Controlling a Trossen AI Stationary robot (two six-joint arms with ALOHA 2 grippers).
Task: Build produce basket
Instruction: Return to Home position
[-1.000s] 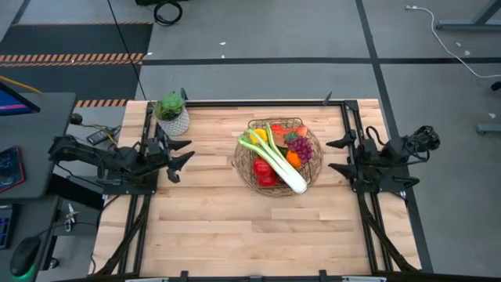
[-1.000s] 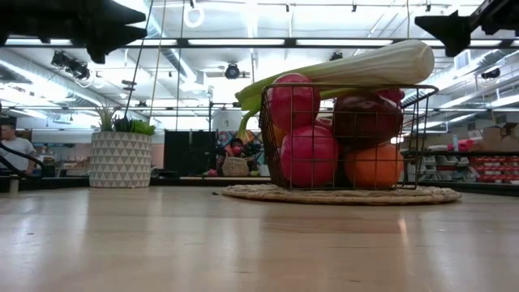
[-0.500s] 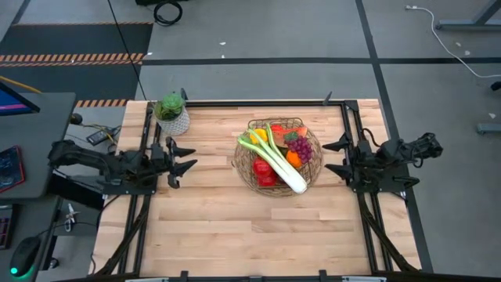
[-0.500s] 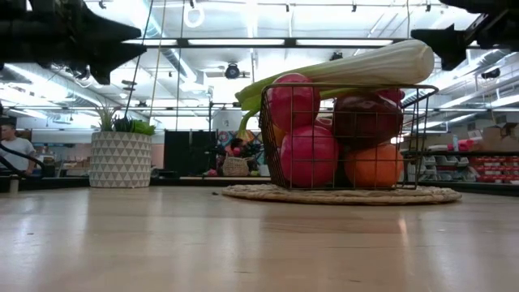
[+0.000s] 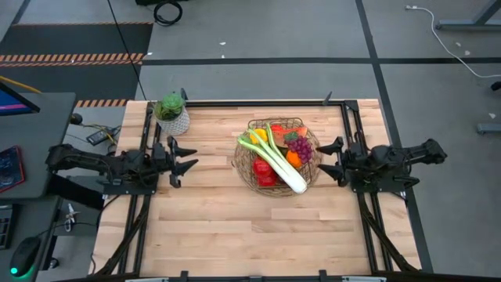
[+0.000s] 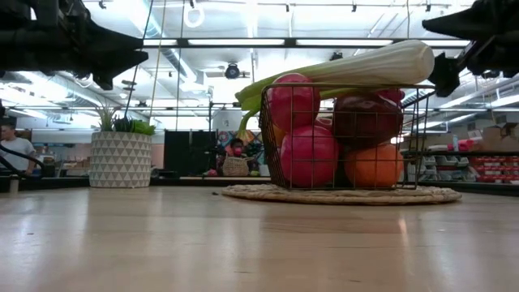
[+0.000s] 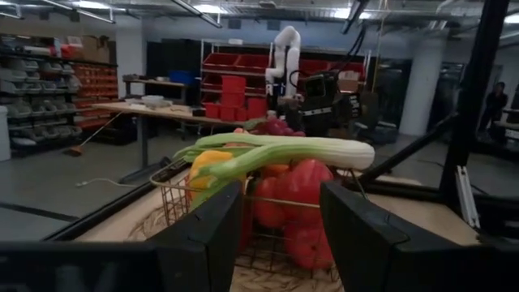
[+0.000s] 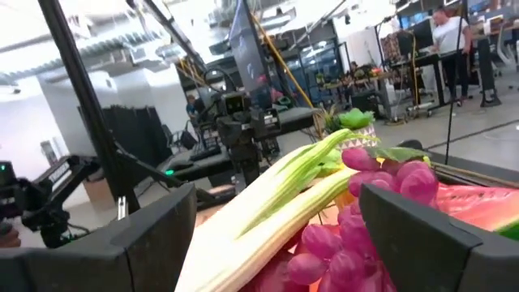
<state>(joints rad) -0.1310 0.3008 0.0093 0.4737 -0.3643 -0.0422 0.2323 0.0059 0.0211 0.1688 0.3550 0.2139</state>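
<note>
The wire basket (image 5: 311,174) sits right of the table's middle on a round woven mat (image 6: 340,195). It holds red apples (image 6: 308,154), an orange (image 6: 373,166), a yellow pepper (image 7: 209,162), purple grapes (image 8: 389,180) and a watermelon slice (image 8: 478,203). The long leek (image 5: 275,160) lies across the top, resting on the rim. My left gripper (image 5: 192,157) hovers open near the left edge, pointing at the basket. My right gripper (image 5: 319,158) hovers open just right of the basket rim, above table height (image 6: 444,75).
A small white pot with a green plant (image 5: 172,114) stands at the far left corner, just beyond the left gripper. Dark frame rails (image 5: 352,125) run along the left, right and far edges. Bare wood (image 5: 235,227) fills the near half.
My right gripper has moved toward the table's left, closing on the basket's right rim, and come lower. My left gripper has turned level, dropped a little and shifted slightly toward the basket. The basket and produce have stayed put.
</note>
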